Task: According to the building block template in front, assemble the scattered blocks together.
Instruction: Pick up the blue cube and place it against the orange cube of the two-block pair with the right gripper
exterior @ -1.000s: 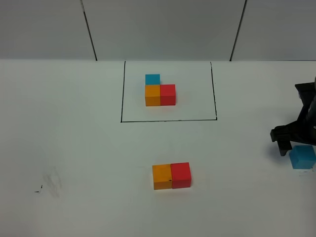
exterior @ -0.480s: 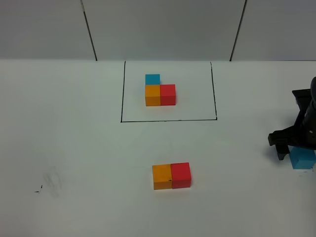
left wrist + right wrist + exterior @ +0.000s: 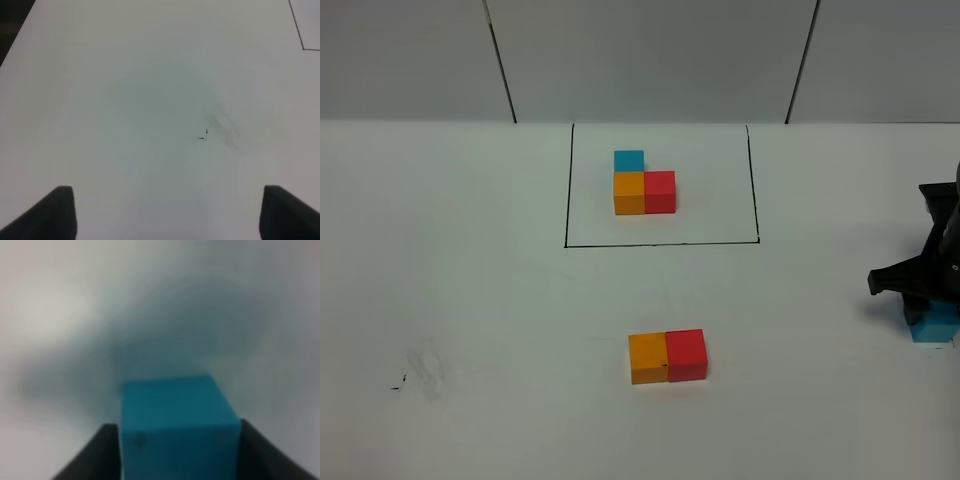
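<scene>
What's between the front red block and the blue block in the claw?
Nothing. Between red block and blue block, the high view shows only bare table.

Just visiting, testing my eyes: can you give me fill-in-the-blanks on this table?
The right claw is shut on a loose block coloured ___.
The template inside the black outline joins ___ cubes.
The open left claw holds ___.
In the high view, the loose red block has the loose orange block touching its ___ side.
Missing words: blue, three, nothing, left.
</scene>
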You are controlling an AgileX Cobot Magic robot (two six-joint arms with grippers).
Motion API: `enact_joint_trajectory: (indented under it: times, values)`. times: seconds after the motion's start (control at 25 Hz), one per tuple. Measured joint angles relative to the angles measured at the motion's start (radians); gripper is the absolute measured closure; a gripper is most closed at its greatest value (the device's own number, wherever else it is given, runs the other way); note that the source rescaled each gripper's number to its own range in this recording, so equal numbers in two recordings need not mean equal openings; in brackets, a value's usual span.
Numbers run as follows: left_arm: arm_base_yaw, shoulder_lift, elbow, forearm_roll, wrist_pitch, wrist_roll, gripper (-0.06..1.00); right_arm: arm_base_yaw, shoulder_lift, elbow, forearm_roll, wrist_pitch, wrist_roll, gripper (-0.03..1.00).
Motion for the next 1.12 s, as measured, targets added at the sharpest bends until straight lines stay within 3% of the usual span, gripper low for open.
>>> enact_joint_trajectory:
  times: [0.32,0.52,0.64,0.8,1.12]
  values:
    - [0.0,0.0,0.0,0.0,0.0,0.0,0.32,0.0,-0.005,0.0,0.004,-0.003,-0.037,0.96]
    - [0.0,0.0,0.0,0.0,0.0,0.0,0.32,0.043,-0.102,0.0,0.022,-0.022,0.031,0.97]
    - [0.0,0.0,0.0,0.0,0.0,0.0,0.32,0.133,-0.166,-0.032,0.027,-0.011,0.119,0.97]
    - [0.0,0.0,0.0,0.0,0.0,0.0,0.32,0.304,-0.155,-0.124,0.017,0.081,0.219,0.97]
    - [0.0,0.0,0.0,0.0,0.0,0.0,0.32,0.537,-0.042,-0.328,-0.085,0.214,0.578,0.97]
